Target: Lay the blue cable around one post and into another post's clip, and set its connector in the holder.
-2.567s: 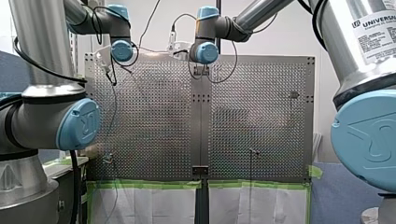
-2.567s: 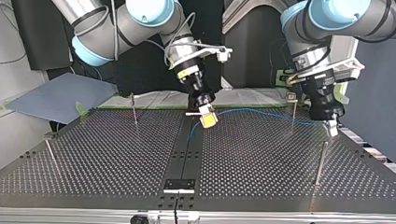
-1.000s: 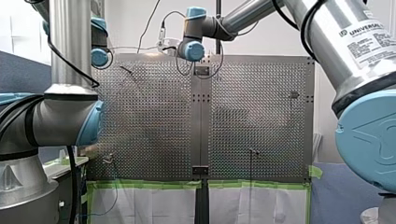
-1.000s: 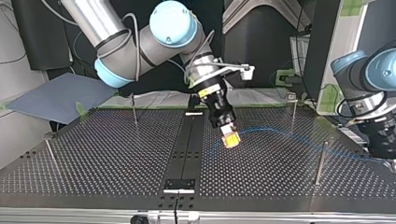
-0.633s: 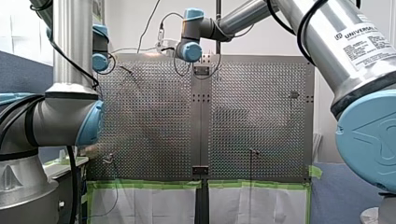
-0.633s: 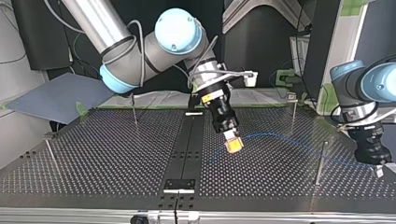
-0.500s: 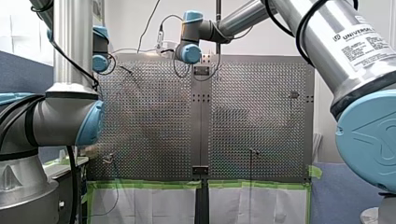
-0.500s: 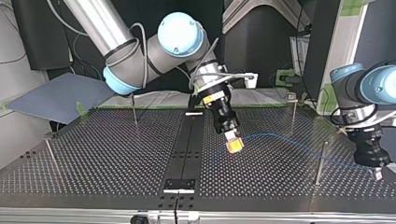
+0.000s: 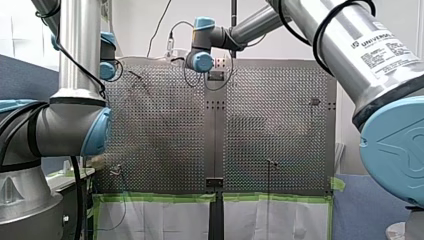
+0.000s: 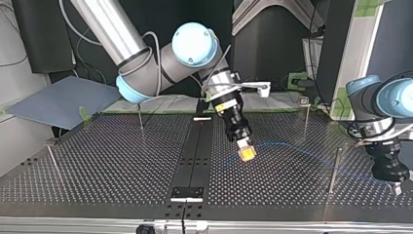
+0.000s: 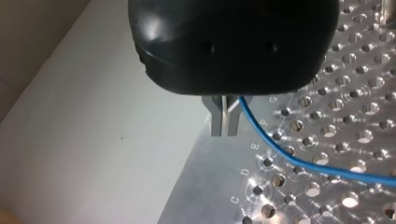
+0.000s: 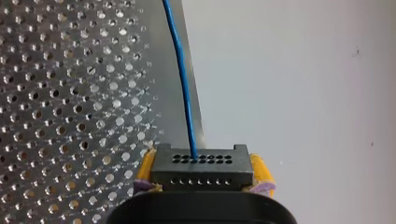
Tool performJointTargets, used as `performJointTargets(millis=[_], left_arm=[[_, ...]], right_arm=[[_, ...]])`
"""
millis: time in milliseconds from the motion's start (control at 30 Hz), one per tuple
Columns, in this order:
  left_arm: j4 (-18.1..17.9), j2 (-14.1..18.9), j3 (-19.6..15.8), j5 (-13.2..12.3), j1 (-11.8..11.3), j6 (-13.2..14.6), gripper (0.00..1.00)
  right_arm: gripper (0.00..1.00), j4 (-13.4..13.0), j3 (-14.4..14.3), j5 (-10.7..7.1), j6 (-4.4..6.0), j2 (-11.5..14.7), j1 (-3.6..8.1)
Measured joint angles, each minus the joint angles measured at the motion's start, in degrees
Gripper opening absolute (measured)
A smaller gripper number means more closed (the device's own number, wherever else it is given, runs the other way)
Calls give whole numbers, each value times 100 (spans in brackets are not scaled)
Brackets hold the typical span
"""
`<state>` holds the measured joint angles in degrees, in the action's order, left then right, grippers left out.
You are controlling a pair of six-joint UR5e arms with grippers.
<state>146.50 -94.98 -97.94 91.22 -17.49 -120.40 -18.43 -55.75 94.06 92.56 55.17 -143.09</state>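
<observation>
Front view behind arms (image 9: pixel 80 60), top view high opposite, sharing perforated table (image 9: pixel 165 125), wrist views close over it.

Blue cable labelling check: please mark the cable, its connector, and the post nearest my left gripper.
blue cable (image 12: pixel 184 93): right wrist view, middle of its visible run.
connector (image 12: pixel 201 169): right wrist view, black front face.
post (image 10: pixel 334 170): top view, mid-shaft.

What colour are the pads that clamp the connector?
Yellow. The pads show best in the right wrist view, flanking the connector.
</observation>
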Motion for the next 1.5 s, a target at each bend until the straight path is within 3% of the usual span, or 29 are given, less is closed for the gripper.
performJointTargets(millis=[267,633,967,1133,1500], left_arm=[[81,-277,2,-33,18,123,7],[183,-435,-12,-33,107,402,7],[167,-461,-236,-27,249,489,7],[201,-463,-308,-9,345,505,7],[213,-463,-338,65,529,471,7]], right_arm=[[0,-2,5,126,0,-59,59],[0,100,6,331,-12,-286,45],[0,462,-15,465,-21,-351,36],[0,608,-176,599,-25,-357,37],[0,586,-552,775,-26,-361,45]])
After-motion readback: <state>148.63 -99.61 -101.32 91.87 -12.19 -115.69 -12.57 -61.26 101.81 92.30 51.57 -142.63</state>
